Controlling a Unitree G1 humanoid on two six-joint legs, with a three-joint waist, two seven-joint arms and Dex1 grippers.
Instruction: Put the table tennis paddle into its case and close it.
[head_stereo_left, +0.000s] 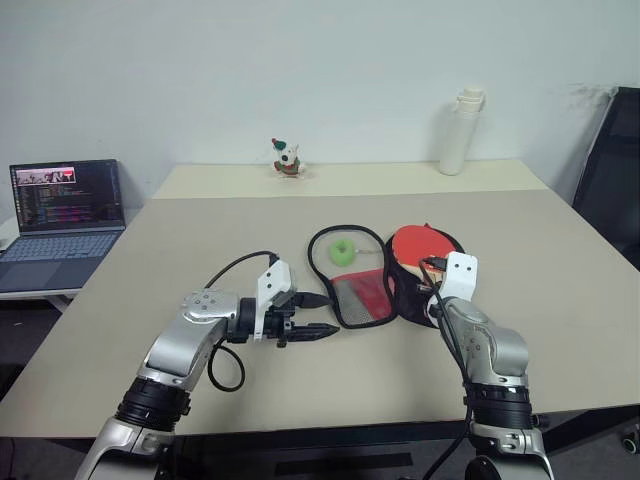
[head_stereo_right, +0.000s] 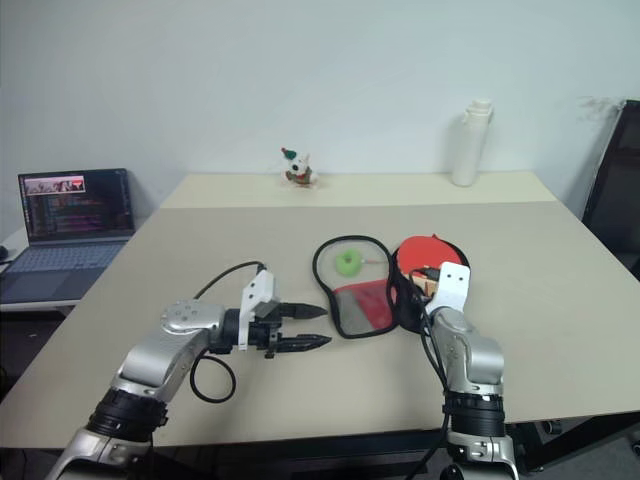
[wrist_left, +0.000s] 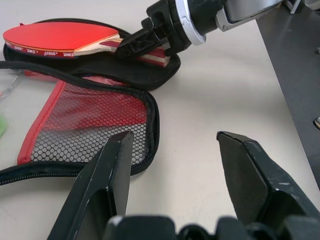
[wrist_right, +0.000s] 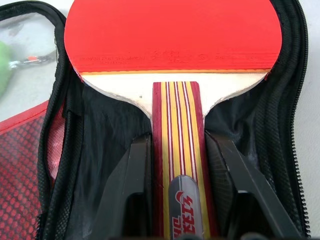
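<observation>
Ahead of the right gripper (wrist_right: 176, 200), fingers either side of the table tennis paddle (wrist_right: 172, 40) handle, grip uncertain, bat lying on the opened case (wrist_right: 95, 130), beyond the left gripper (wrist_left: 172, 165), jaws apart and empty, the case's mesh flap.

Red-faced paddle (wrist_right: 170, 35) — striped red-yellow handle, black case (wrist_right: 260, 130) with red mesh, green ball (head_stereo_left: 343, 251)

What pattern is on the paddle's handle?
Red and yellow lengthwise stripes on the paddle's handle, clearest in the right wrist view.
</observation>
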